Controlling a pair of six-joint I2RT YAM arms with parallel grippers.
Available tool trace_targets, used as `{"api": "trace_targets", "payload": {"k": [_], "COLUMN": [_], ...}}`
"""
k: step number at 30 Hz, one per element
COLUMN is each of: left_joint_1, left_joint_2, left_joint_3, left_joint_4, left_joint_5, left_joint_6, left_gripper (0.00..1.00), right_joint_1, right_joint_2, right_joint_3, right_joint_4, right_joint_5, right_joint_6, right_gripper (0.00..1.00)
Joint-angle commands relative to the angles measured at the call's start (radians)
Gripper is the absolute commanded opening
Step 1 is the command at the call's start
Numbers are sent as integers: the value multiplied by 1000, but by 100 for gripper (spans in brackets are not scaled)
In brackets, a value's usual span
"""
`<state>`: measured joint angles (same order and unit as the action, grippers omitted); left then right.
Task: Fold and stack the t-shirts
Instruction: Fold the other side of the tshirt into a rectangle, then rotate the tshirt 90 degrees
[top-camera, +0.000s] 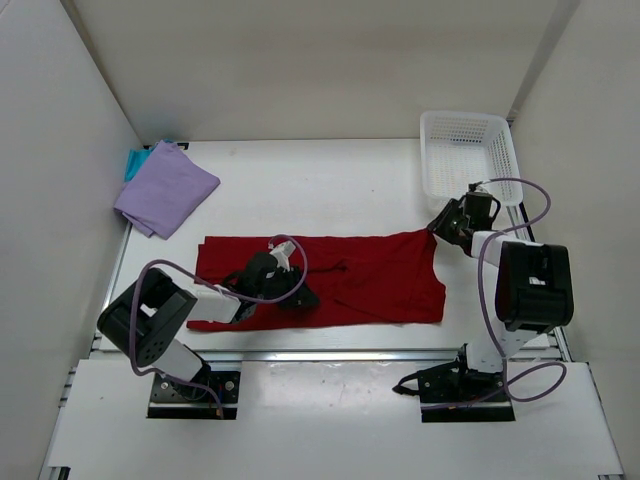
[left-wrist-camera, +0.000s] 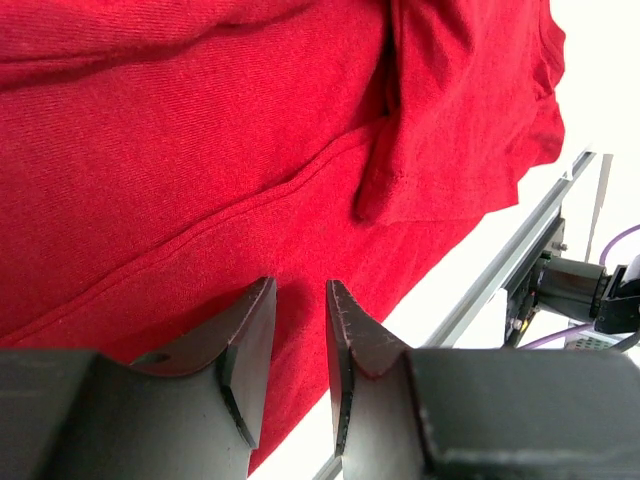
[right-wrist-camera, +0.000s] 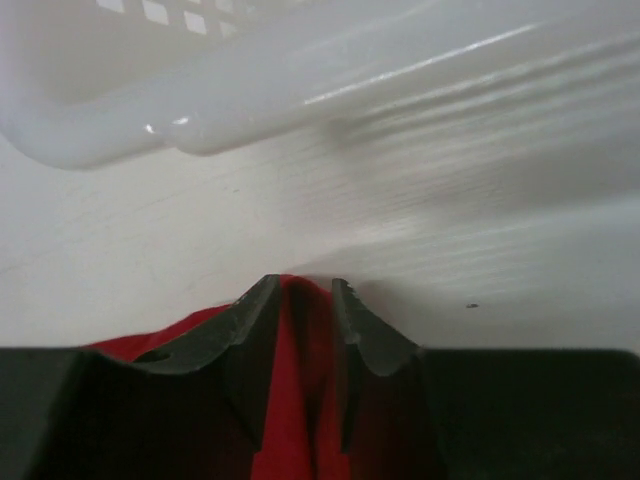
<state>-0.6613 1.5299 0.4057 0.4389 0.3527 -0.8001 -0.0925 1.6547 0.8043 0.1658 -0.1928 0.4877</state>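
A deep red t-shirt (top-camera: 380, 280) lies spread flat across the near middle of the table, with a folded-over flap (left-wrist-camera: 450, 110) near its lower edge. My left gripper (top-camera: 303, 297) hovers low over the shirt's middle. Its jaws (left-wrist-camera: 300, 285) stand a little apart with nothing between them. My right gripper (top-camera: 438, 226) is at the shirt's far right corner, shut on a bunch of red cloth (right-wrist-camera: 295, 420) that fills the gap between its fingers (right-wrist-camera: 303, 282). A lavender t-shirt (top-camera: 165, 187) lies folded at the back left on top of a teal t-shirt (top-camera: 133, 163).
A white lattice basket (top-camera: 430, 150) stands at the back right, just beyond my right gripper; its rim (right-wrist-camera: 200, 110) looms close in the right wrist view. White walls enclose the table (top-camera: 320, 190) on three sides. A metal rail (left-wrist-camera: 520, 240) runs along the near edge.
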Motion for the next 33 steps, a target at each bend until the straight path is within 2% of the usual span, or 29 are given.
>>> {"api": "trace_targets", "payload": {"k": [1,4,7,9,10,11,12,13,15,18,21,24,27,30,31,33], "left_joint_1": [22,32,63,91,113,139,175,187,226,230,233,268,317,365,377,385], "left_joint_2": [-42,-69,-126,-171,-206,-235,-244,-266,-301,-371,-424,-470,-497,-482,-472,-461], "left_joint_3": [-38,-45,-51,-47,-45,-47,-48,-53,-47,-27,13,27,24,38,48,61], "left_joint_4": [-54,-72,-86,-126,-137,-144,-161,-164,-199,-259,-321,-350,-367,-387,-394,-423], "left_joint_5": [-15,-9,-11,-17,-15,-29,-17,5,20,-4,-15,12,26,55,54,43], "left_joint_6": [36,41,39,48,52,50,56,55,62,82,116,114,124,144,156,159], "left_gripper": [38,38,38,38,38,39,40,39,40,42,43,44,45,45,45,46], "right_joint_1": [2,17,51,88,86,129,170,224,319,430,467,470,453,442,448,462], "right_joint_2": [4,-45,-192,-278,-320,-334,-349,-339,-305,-219,-84,86,287,587,653,935], "right_joint_3": [35,30,-34,-114,-122,-146,-157,-155,-148,-131,-58,108,356,759,1005,1634], "right_joint_4": [52,-8,-41,-46,-43,-52,-52,-58,-118,-131,-156,-216,-279,-394,-498,-756], "right_joint_5": [-19,10,65,116,118,119,104,75,75,73,30,12,-48,-71,-104,-174], "right_joint_6": [-15,-8,22,43,43,43,45,37,29,28,17,-17,-44,-73,-89,-115], "right_gripper": [27,40,42,37,32,23,18,12,6,2,1,0,0,0,0,0]}}
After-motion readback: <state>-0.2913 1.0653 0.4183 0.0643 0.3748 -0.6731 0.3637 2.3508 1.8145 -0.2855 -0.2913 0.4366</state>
